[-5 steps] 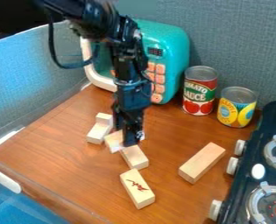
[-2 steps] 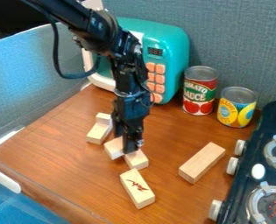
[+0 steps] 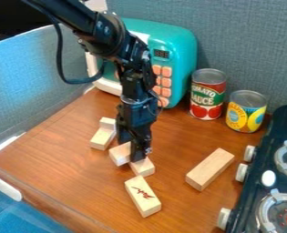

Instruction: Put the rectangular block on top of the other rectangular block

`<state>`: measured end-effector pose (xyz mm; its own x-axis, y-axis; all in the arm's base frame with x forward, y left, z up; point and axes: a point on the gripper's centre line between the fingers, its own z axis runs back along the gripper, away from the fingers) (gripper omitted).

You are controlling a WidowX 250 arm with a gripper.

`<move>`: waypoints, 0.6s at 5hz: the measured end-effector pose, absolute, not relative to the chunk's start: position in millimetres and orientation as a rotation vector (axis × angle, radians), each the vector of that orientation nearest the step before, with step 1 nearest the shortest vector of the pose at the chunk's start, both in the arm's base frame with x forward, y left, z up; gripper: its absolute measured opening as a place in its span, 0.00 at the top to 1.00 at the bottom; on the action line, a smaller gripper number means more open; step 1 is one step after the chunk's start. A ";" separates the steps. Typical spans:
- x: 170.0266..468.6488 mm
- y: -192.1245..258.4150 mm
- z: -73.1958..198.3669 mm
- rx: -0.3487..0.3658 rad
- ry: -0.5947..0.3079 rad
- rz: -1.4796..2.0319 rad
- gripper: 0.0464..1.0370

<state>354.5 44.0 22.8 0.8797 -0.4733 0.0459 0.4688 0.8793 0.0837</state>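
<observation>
Has the fingers (image 3: 140, 148) of the gripper (image 3: 131, 149) opening, as far as can be made out, around the upper block (image 3: 119, 154), probably to release it. Shows the lower block (image 3: 142, 167) just towards four o'clock on the table (image 3: 66, 152), likely the intended support. Hides its far end behind the upper block and a fingertip, leaving contact or slight gap impossible to tell.

Teal toy microwave (image 3: 181, 45) with peach buttons (image 3: 166, 82), brown wood-grained table (image 3: 66, 157), pale tan blocks (image 3: 210, 169), black stove (image 3: 246, 202).
</observation>
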 end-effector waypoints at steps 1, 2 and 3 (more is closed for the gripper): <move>353.8 41.5 23.0 0.081 -0.062 -0.481 0.04; 351.6 39.2 25.5 0.074 -0.066 -0.455 0.04; 349.8 42.5 67.3 0.086 -0.157 -0.439 0.04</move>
